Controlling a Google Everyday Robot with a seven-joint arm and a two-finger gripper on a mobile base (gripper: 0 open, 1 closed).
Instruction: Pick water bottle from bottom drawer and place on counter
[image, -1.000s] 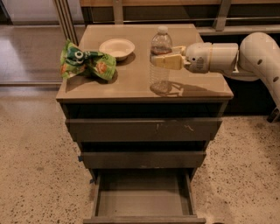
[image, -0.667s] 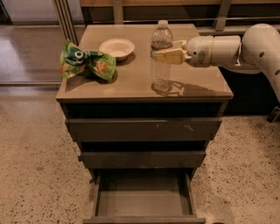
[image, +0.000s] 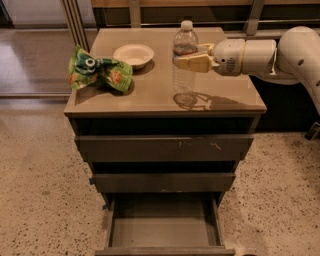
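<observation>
Nearest the camera, the bottom drawer (image: 162, 227) stands pulled open. Above it on the worktop (image: 150, 90), the water bottle (image: 184, 82) stands upright, its upper body clasped by the claw (image: 186, 55) reaching in from the right. Farther left lie a green bag (image: 100, 75) and a white bowl (image: 133, 54).

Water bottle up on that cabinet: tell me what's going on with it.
The gripper, reaching in from the right, is closed on the upright water bottle at the counter; whether its base touches down is unclear. The bottom drawer stands open below. A white bowl and a green bag sit further left.
</observation>
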